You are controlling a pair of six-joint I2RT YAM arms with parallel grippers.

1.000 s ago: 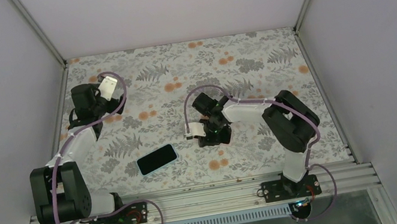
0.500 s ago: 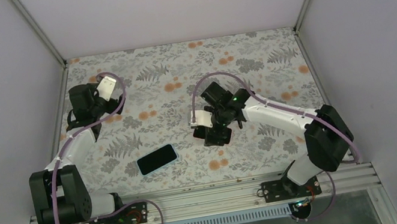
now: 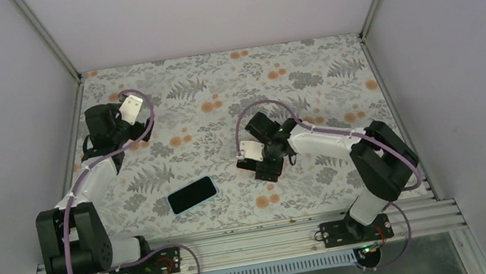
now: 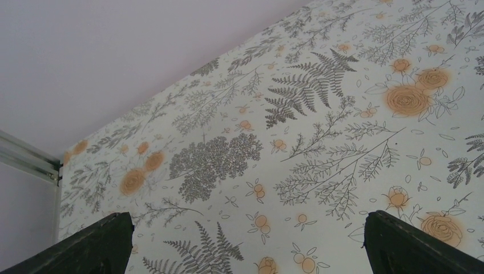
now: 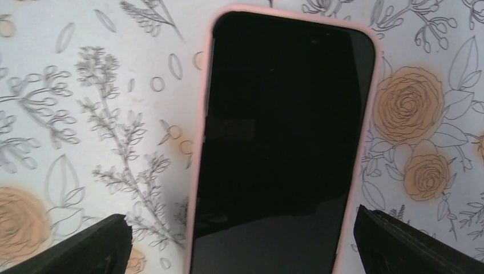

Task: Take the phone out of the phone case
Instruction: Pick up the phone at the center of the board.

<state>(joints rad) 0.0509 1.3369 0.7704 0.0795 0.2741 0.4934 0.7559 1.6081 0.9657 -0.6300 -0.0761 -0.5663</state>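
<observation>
So, the left jaws hang spread wide over the far-left counter (image 3: 335, 84), gripping nothing. A second phone (image 3: 191, 195), pale-edged, lies near-centre. The right jaws are spread too, straddling the phone (image 5: 279, 131), which lies flat, screen-up, in its pink case (image 5: 197, 142).

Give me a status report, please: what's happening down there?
Left end effector open, over floral table. Right end effector open, above phone. Phone lying flat, inside pink case. Nothing blocking it.
</observation>
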